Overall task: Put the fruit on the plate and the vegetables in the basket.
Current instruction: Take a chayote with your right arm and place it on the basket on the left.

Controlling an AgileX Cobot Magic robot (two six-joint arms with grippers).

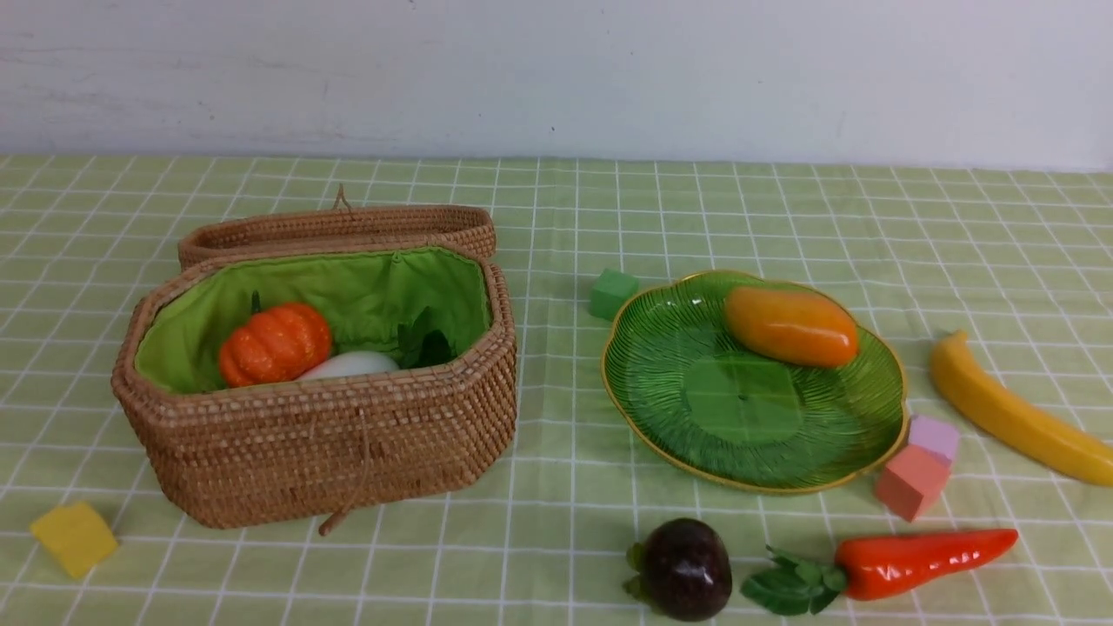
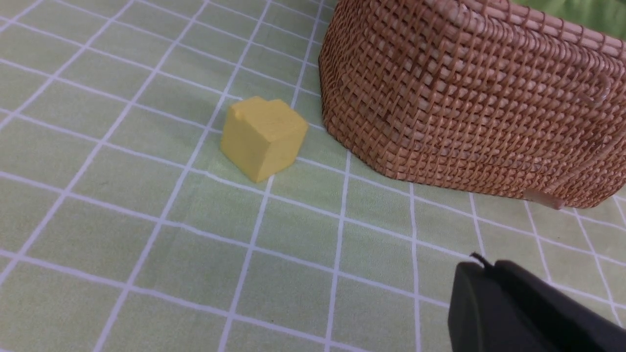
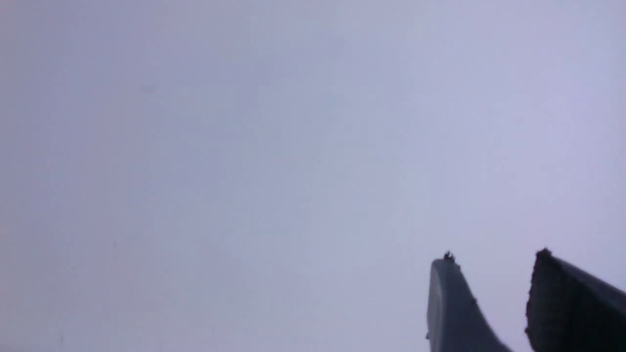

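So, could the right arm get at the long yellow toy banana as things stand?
Probably yes: the long yellow toy banana lies uncovered at the robot's right, apart from the green glass plate, and the right tool is open, holding nothing.

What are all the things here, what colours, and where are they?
basket: one, brown wicker, green lining, lid open, left side
pumpkin: one, orange, in the basket
radish: one, white, in the basket
plate: one, green glass, right of the basket
mango: one, orange-yellow, on the plate
banana: one, yellow, right of the plate
purple fruit: one, dark purple, in front of the plate
carrot: one, red-orange, green leaves, beside the purple fruit
cubes: four, yellow cube by the basket, green cube behind the plate, lilac cube and pink cube right of it
left gripper: one, black, shut, empty, near the yellow cube
right gripper: one, dark, open, empty
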